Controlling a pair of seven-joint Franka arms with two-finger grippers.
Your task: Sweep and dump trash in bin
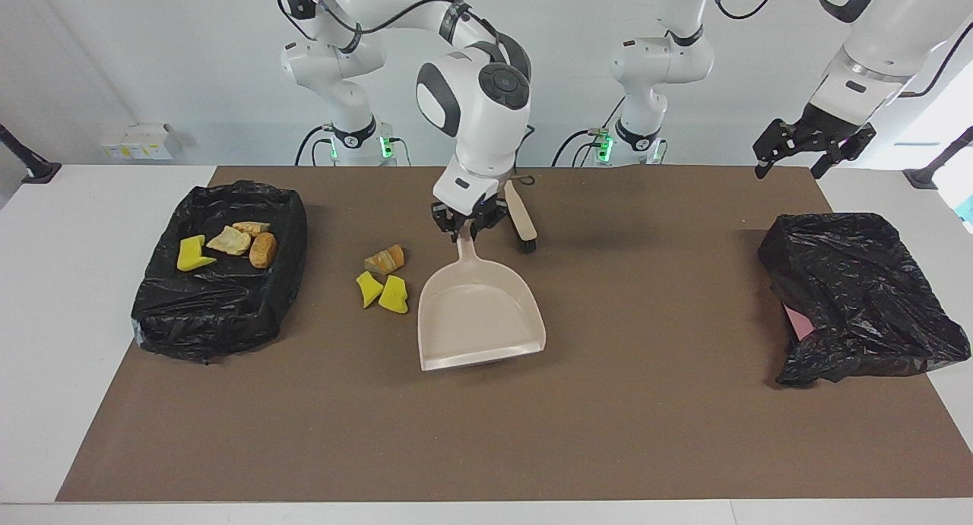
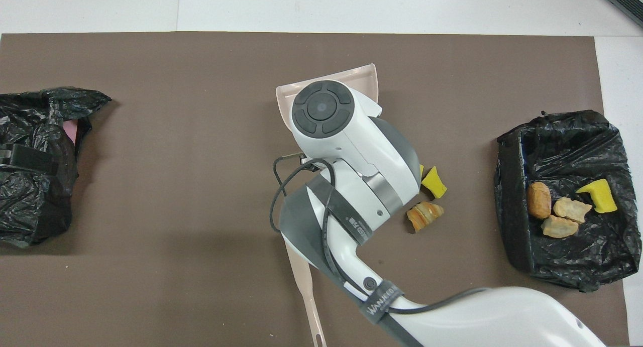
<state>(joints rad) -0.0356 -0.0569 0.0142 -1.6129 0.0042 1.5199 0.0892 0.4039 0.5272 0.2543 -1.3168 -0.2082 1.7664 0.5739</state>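
Trash is lying in two groups: four pieces (image 1: 226,247) are sitting in the black-lined bin (image 1: 219,312) toward the right arm's end of the table, while three pieces (image 1: 384,277), one bread-like lump and two yellow foam wedges, are resting on the brown mat (image 1: 486,434) between that bin and the beige dustpan (image 1: 479,312). This dustpan is held in the air above the mat just beside the loose pieces, its handle pointing toward the robots and its open mouth facing away from them. Right gripper (image 1: 467,225) is pinching the dustpan's handle, fingers pressed onto it. Nearer to the robots, the brush (image 1: 521,225) is lying on the mat, partly hidden by that arm. Left gripper (image 1: 812,151) is waiting in the air, fingers spread and holding nothing, above the table edge near a second black-lined bin (image 1: 859,297) at the left arm's end.
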